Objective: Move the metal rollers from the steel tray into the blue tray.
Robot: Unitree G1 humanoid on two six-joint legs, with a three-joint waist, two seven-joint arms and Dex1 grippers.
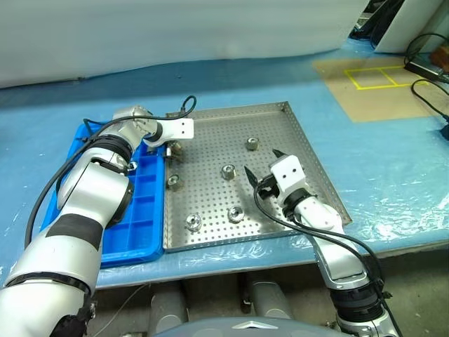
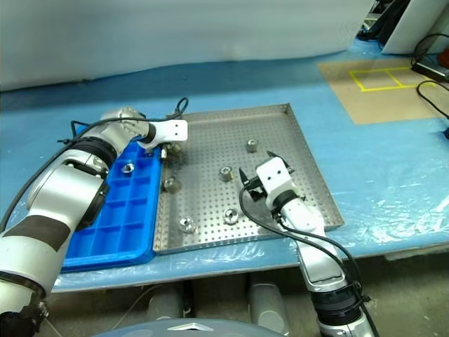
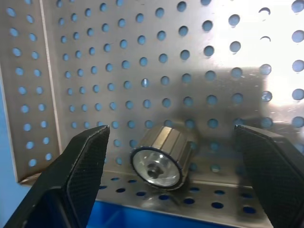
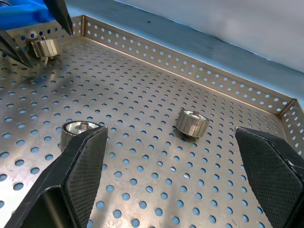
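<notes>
Metal rollers, shiny ribbed cylinders, dot the perforated steel tray.

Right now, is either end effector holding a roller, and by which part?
Neither. The left end effector stands open around a metal roller lying on the steel tray, fingers apart from it. The right end effector hovers open.

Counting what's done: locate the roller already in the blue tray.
Right eye view: one metal roller sits in the blue tray, in a far compartment on the robot's left, beside the left arm.
</notes>
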